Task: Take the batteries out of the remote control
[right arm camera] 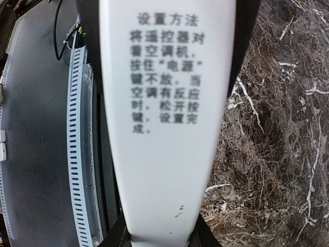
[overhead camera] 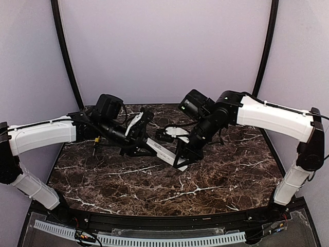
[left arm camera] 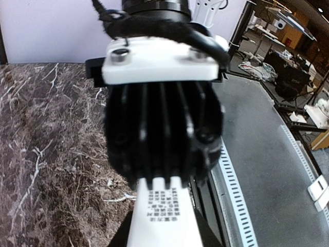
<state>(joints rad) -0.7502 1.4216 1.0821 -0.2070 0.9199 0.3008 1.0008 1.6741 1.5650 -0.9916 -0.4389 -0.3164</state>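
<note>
Gripping the remote control by its right-hand end, the right pincer is closed on the slim white bar. In the right wrist view its dark fingers press against both long edges at the bottom of the picture. The bar's white face runs up between them and carries a block of black printed characters. The left pincer sits at the opposite end, narrowed down onto the bar. In the left wrist view its fingers hug the sides of the white body just below a small dark printed label. The right arm's black, ribbed pincer housing with its white plate fills the view straight ahead.

From above, the remote control stretches slantwise between the two pincers, over the middle of the dark marbled worktop. It is held well clear of that surface. A small yellow part of the left arm's wiring hangs from the arm, well apart from the remote control.
</note>
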